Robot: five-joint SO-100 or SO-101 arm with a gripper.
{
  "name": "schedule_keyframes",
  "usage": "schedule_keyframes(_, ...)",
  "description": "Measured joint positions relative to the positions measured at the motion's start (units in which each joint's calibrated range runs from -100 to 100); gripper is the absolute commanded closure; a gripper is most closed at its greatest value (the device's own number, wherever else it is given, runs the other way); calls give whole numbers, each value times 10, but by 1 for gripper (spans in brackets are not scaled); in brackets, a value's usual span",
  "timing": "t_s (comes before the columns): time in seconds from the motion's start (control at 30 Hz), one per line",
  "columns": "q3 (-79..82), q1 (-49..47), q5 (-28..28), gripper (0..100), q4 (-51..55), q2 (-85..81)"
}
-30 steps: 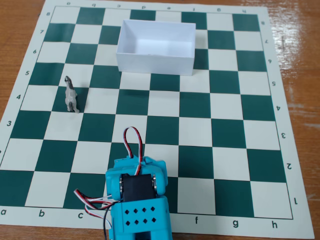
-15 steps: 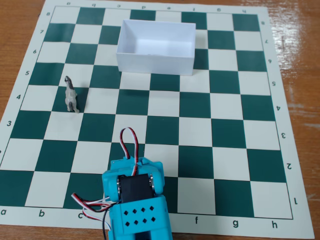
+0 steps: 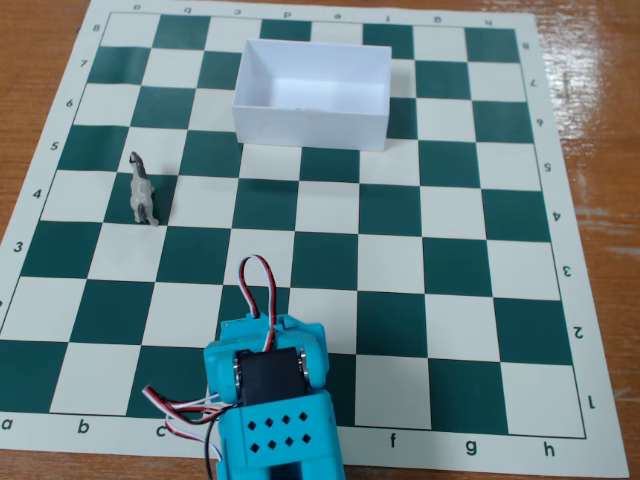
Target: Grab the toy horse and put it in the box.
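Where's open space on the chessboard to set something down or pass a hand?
The right half of the green-and-cream chessboard mat is bare, from the white open-topped box down to the near edge. Also bare: the strip between the small grey plastic horse and box. The turquoise arm crowds bottom centre.

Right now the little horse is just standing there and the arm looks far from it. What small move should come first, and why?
Probably a swing toward the left of the fixed view and a reach forward. The toy horse stands upright on the chessboard, well apart from the turquoise arm at the bottom edge. The box is empty. The gripper's fingers are not visible, so whether they are open cannot be told.
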Motion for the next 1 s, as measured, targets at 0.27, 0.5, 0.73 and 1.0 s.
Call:
schedule_keyframes(0.27, -306, 16, 6, 94, 72, 294)
schedule_keyframes(0.5, -718, -24, 6, 88, 137, 582)
schedule_keyframes(0.73, -805, -77, 5, 81, 51, 740)
schedule_keyframes(1.0, -782, -114, -7, 62, -163, 859)
